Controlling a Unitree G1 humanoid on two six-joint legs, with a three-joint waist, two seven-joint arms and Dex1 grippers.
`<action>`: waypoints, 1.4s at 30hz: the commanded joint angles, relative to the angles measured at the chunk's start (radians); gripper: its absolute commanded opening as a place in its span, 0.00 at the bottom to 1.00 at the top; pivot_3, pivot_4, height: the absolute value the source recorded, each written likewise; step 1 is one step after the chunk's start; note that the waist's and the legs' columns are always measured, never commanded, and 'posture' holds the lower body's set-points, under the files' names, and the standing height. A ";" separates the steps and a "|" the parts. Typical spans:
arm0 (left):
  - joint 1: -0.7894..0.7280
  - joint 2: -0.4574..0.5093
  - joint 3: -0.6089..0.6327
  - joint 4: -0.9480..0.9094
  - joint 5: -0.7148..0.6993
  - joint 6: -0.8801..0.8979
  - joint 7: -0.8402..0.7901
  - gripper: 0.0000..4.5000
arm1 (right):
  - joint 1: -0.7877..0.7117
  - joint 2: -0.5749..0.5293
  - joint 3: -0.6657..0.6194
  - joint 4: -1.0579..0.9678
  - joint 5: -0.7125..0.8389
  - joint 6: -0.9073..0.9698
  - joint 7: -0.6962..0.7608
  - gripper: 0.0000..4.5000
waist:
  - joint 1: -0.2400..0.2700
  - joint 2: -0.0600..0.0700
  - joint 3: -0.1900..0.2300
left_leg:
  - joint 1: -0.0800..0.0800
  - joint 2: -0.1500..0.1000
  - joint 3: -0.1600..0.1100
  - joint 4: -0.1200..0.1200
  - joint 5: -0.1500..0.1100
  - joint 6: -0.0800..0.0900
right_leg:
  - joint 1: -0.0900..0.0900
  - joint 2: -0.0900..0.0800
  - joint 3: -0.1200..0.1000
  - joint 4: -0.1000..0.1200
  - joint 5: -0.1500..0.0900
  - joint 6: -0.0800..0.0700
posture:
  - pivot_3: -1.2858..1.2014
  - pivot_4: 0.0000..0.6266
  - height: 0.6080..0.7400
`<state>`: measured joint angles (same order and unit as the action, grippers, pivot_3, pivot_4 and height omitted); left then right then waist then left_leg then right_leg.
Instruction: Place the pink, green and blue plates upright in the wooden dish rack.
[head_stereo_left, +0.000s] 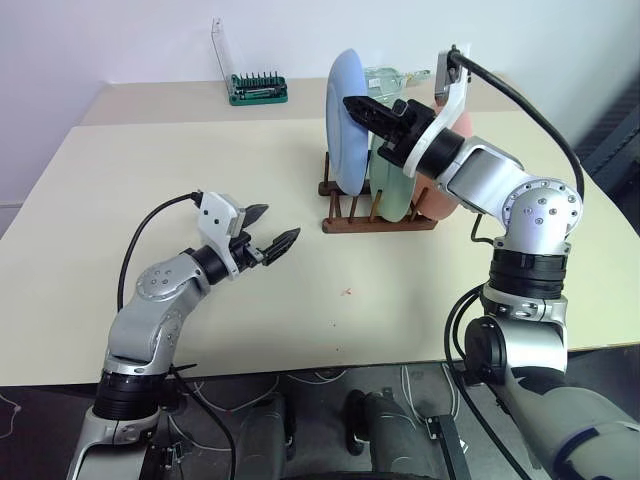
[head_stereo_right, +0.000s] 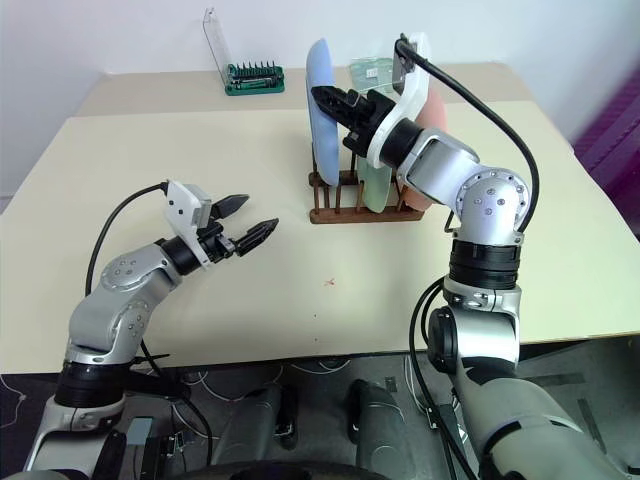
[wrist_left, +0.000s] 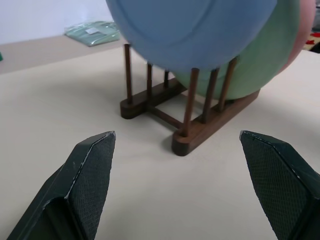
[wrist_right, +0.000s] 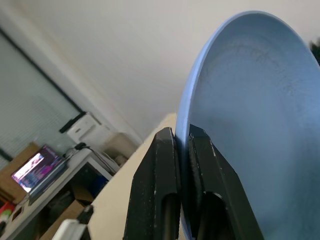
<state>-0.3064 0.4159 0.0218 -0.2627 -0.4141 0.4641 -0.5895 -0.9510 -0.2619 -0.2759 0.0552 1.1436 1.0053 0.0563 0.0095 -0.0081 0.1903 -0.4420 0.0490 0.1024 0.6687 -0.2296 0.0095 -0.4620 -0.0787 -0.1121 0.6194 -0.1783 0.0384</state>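
The left gripper (head_stereo_left: 271, 240) hovers low over the cream matte table (head_stereo_left: 120, 200), its textured black fingers spread wide and empty. Further on, the right gripper (head_stereo_left: 358, 108) is pinched shut on the rim of the light blue round matte plate (head_stereo_left: 347, 120), which is held upright just above the small dark reddish-brown wooden dish rack (wrist_left: 192, 131) of thin pegs. Behind it stand the pale mint green plate (wrist_left: 260, 60) and the salmon pink plate (head_stereo_left: 442, 198), mostly hidden. At the far edge sits a green-and-black tool-bit holder (head_stereo_left: 258, 88).
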 joint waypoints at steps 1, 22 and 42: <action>0.005 -0.005 -0.002 -0.043 -0.005 -0.011 -0.002 0.91 | -0.012 0.013 -0.025 0.003 -0.006 -0.005 -0.041 0.03 | -0.001 0.000 0.000 | 0.000 0.000 0.000 0.000 0.000 0.000 | 0.000 0.000 0.000 0.000 0.000 0.000 | 0.52 0.24 0.92; 0.011 -0.021 -0.029 -0.026 0.001 -0.029 -0.031 0.91 | -0.055 -0.203 0.143 -0.185 -0.322 -0.167 0.242 0.54 | 0.000 0.000 0.000 | 0.000 0.000 -0.001 -0.001 0.000 0.000 | -0.001 0.000 0.000 -0.001 -0.002 0.003 | 0.52 0.24 0.92; -0.036 -0.029 -0.147 0.007 0.016 -0.022 -0.123 0.91 | 0.482 -0.776 0.203 -0.347 -0.798 -0.467 0.696 0.01 | 0.003 0.000 0.000 | 0.001 0.000 -0.001 -0.001 -0.001 0.001 | 0.000 0.000 0.001 -0.005 -0.004 0.000 | 0.52 0.24 0.92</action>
<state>-0.3234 0.3902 -0.1173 -0.2430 -0.4014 0.4539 -0.7017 -0.4676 -1.0255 -0.0680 -0.2598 0.3783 0.5651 0.7598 0.0129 -0.0083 0.1904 -0.4416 0.0489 0.1010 0.6677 -0.2311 0.0109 -0.4622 -0.0793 -0.1110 0.6139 -0.1827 0.0386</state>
